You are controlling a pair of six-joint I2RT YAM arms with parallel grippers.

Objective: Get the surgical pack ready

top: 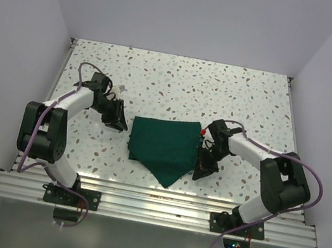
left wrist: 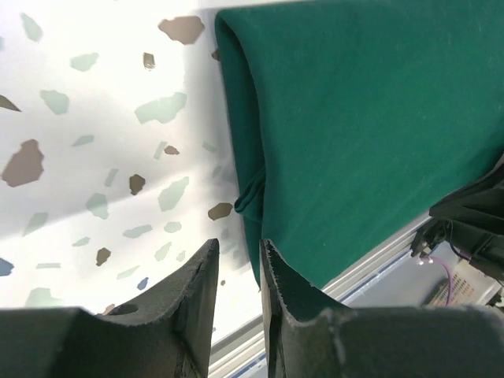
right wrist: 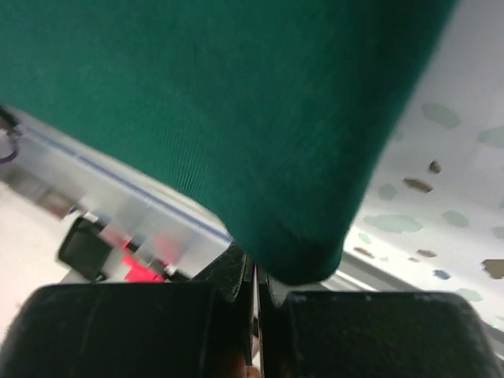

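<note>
Left gripper [top: 117,120] first: it sits low over the table [top: 192,84], just beside the left edge of the surgical pack [top: 163,144]. That arm bends up from its base at the near left, then reaches forward and inward. From my left wrist, its 2 dark fingers [left wrist: 197,276] stand a narrow slit apart with nothing between them.

My right gripper [top: 205,164] is at the pack's right edge, near its front corner, with the forearm angled in from the near right. In the right wrist view the jaws are pressed together at the tips [right wrist: 256,272], and the cloth's rounded edge hangs right over them. I cannot tell whether any fabric is pinched there.

The pack lies between my 2 grippers, in the middle of the table toward the near side. It is dark green woven cloth, matte, folded into a rough rectangle, with 1 pointed corner sticking out toward the metal rail [top: 152,204]. Along its left side the layers turn over in a soft rolled fold [left wrist: 240,102]. Its top face is smooth. The tabletop is white, speckled with brown and grey-green chips.
</note>
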